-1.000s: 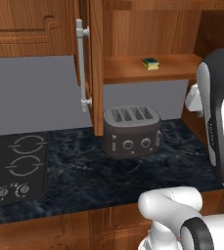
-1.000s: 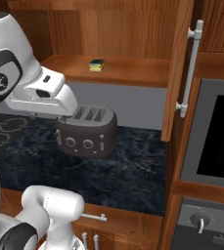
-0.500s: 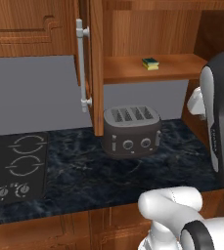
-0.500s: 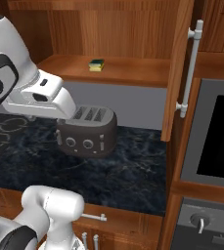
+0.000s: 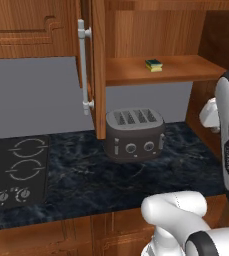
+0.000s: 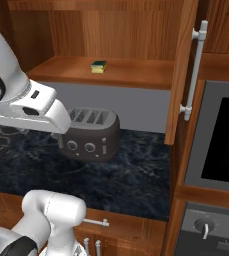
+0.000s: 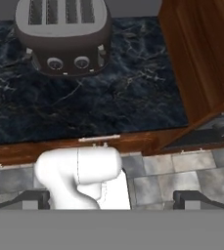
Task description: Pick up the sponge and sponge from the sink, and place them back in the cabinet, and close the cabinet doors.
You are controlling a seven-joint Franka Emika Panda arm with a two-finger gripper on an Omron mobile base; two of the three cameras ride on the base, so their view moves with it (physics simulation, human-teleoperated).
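Sponge (image 5: 154, 65) on open cabinet (image 5: 161, 75) shelf, unlabelled toaster (image 5: 134, 134) below.

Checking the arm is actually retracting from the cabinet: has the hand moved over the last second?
Yes. In the right base view the hand has dropped and pulled back across the toaster, away from the shelf.

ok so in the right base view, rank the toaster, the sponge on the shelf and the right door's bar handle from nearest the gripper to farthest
1. toaster, on the counter just beside the open gripper.
2. sponge, up on the cabinet shelf.
3. bar handle, on the open door far right.
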